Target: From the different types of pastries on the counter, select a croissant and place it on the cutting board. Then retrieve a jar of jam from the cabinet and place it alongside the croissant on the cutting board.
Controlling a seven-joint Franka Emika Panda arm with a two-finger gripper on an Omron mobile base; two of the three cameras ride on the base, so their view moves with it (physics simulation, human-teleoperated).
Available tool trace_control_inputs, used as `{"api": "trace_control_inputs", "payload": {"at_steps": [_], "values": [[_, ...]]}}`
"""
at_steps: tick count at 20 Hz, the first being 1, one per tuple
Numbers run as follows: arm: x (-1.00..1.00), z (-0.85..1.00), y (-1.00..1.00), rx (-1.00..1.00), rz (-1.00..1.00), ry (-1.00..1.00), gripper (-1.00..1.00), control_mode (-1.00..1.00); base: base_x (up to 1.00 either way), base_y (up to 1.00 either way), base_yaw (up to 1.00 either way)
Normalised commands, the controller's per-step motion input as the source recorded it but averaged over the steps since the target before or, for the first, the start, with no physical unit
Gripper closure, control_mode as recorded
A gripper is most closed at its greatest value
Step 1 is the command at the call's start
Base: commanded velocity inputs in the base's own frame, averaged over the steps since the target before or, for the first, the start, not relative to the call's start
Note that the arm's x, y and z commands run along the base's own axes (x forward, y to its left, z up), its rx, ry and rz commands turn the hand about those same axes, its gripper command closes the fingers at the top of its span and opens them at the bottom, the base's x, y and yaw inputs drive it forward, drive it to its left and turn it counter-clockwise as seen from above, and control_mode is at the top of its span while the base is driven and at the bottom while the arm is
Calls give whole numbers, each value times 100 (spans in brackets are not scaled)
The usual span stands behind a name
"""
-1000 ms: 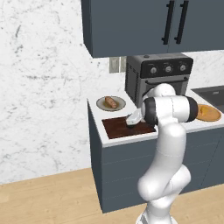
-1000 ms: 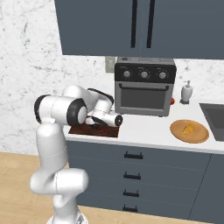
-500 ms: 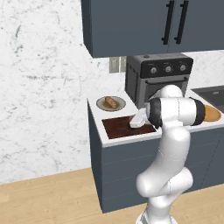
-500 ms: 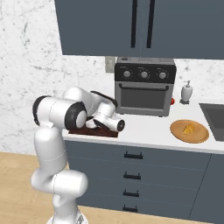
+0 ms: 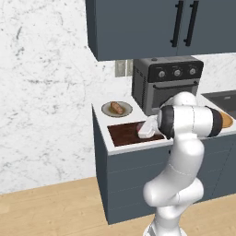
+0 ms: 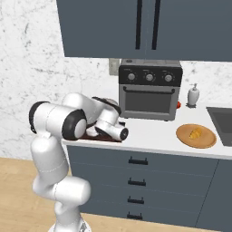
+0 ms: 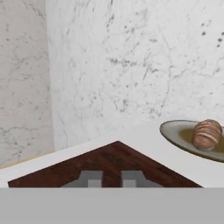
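Observation:
My gripper [image 7: 110, 180] hangs low over the dark-brown cutting board [image 7: 109, 162] at the counter's left end, fingers parted. From the left base view the hand [image 5: 144, 131] sits over the right part of the board [image 5: 125, 134]. The croissant [image 6: 195, 133] lies on a round light-wood plate [image 6: 186, 138] far to the right on the white counter [image 6: 154, 136]. The brown glazed roll [image 7: 207, 134] rests on a grey plate [image 7: 175, 131] just behind the board. The jar of jam is out of view; the cabinet doors [image 6: 147, 25] above are closed.
A black toaster oven [image 6: 149, 95] stands on the counter behind the board's right side. A white soap dispenser [image 6: 194, 95] and a small red thing [image 6: 178, 105] sit to its right. The marble wall [image 7: 131, 57] rises close behind. A sink edge [image 6: 222, 122] lies far right.
The hand has shifted a little to the right over the board and the elbow has swung right with it. The fingers are parted.

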Motion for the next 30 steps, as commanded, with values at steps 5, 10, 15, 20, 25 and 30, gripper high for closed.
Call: {"api": "trace_control_inputs", "payload": {"at_steps": [5, 10, 15, 20, 25, 30], "values": [[-30, 0, 1, 0, 3, 0, -100, -100, 0, 0, 0], [-40, 0, 0, 0, 1, 0, -100, -100, 0, 0, 0], [-19, 61, 0, -5, 0, 0, -100, -100, 0, 0, 0], [-8, 100, 3, -11, 0, -7, -100, -100, 0, 0, 0], [-71, 100, -3, -10, 0, -3, -100, -100, 0, 0, 0], [-67, 81, -71, -2, -6, -1, -100, -100, 0, 0, 0]]}}
